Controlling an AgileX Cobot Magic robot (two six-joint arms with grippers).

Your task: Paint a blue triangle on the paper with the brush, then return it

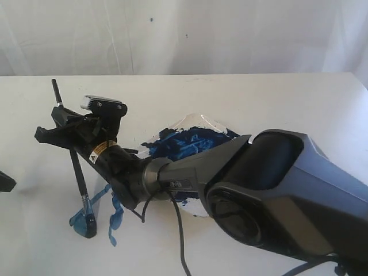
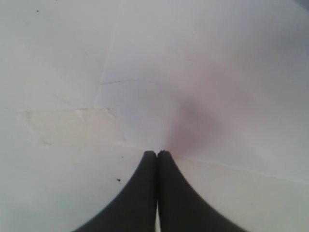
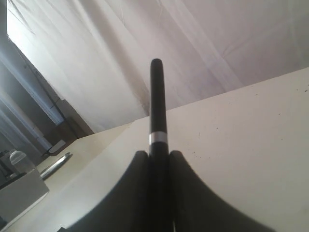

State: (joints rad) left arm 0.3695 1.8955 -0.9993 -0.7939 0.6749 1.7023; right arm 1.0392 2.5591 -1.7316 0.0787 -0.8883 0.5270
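Painting stage, exterior and wrist views. The brush [image 1: 79, 175] is gripped by its black handle in the closed right end effector [image 1: 66, 129] and is held steeply, tip down, its blue-stained bristles set on or just above the paper [image 1: 98, 230]. The sheet is hardly told apart from the white worktop [image 1: 259, 98]. The blue triangle [image 1: 114, 218] is seen as streaky strokes just beside the tip, and whether its outline is closed cannot be told. The left end effector [image 2: 157, 153] is shut on nothing and hangs over bare white surface. The dish [image 1: 198, 118] of dark blue paint lies near the strokes, partly hidden under the right arm. Several faults are judged possible. Wet lines may be smeared if the tip is pressed down or dragged sideways. The thin handle may be twisted in the grip, since it is clamped high up. The dish may be brushed by the arm or its hanging cable [image 1: 179, 230] on the return.
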